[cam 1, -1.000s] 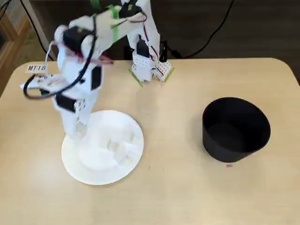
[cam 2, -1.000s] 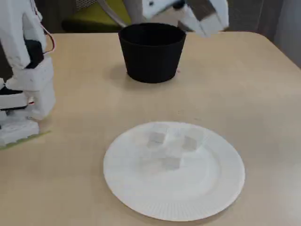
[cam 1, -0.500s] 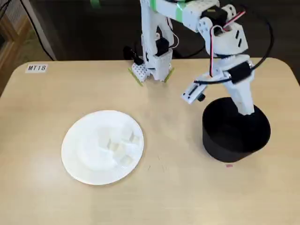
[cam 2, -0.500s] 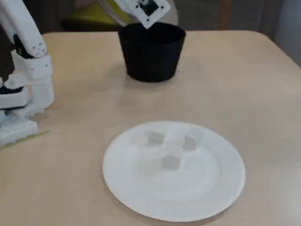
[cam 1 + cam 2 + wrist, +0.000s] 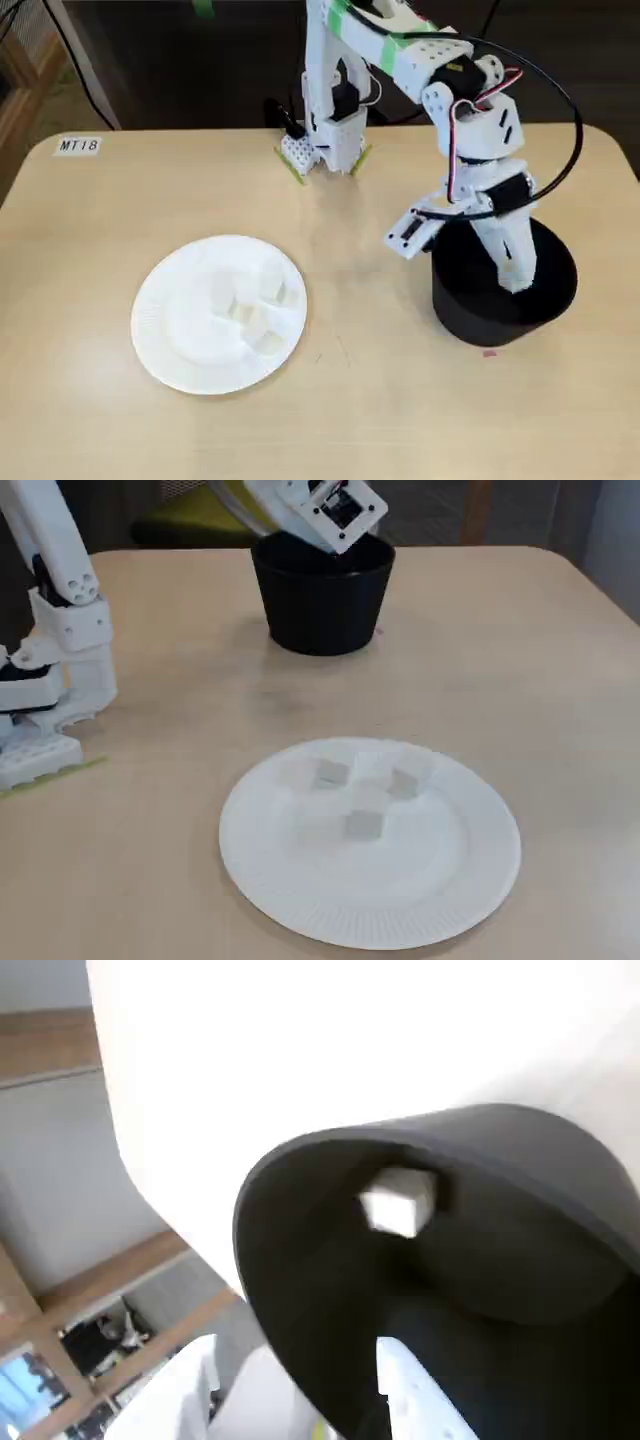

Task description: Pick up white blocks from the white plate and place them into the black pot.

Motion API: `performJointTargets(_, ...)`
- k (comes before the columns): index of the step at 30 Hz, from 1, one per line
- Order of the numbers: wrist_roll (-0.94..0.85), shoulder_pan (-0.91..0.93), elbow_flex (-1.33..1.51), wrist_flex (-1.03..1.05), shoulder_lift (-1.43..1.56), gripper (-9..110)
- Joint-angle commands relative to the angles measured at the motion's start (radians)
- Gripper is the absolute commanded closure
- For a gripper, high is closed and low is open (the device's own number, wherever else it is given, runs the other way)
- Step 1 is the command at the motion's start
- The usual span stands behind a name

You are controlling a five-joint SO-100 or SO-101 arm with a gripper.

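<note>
Pale wood made up the table (image 5: 380, 420), and at its far left corner in a fixed view sat a small label (image 5: 78, 145) reading MT18. Right of that, toward the near edge, lay the white plate (image 5: 160, 345), round with a finely ribbed rim, carrying the white blocks (image 5: 262, 318) in a loose cluster on its right half; in the other fixed view three of them (image 5: 364, 825) could be made out near the plate's (image 5: 380, 925) middle, the rest too washed out to count. Farther right, at the table's back edge, stood the arm's white base (image 5: 322, 140), with green tape on the link above it. From there the arm reached over to the black pot (image 5: 470, 310), well apart from the plate on the right side of the table. The gripper (image 5: 515, 280) hung over the pot's mouth, its tip dipping to about rim level. Its fingers were spread apart. In the wrist view one white block (image 5: 400, 1200) showed inside the pot (image 5: 300, 1290) against the dark wall, clear of the gripper. A tiny pink speck (image 5: 488, 352) lay on the table just in front of the pot.
</note>
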Motion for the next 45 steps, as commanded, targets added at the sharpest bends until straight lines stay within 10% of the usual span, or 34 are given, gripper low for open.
performJointTargets(1, -0.037, 0.048, -0.017, 0.048, 0.078, 76)
performJointTargets(7, -0.103, 0.219, -0.066, 0.242, 0.167, 104)
performJointTargets(21, -0.555, 1.083, -0.118, 0.557, -0.035, 104)
performJointTargets(31, -0.528, 1.123, -0.155, 0.394, -0.195, 75)
performJointTargets(45, -0.400, 1.065, -0.264, 0.396, -0.388, 71)
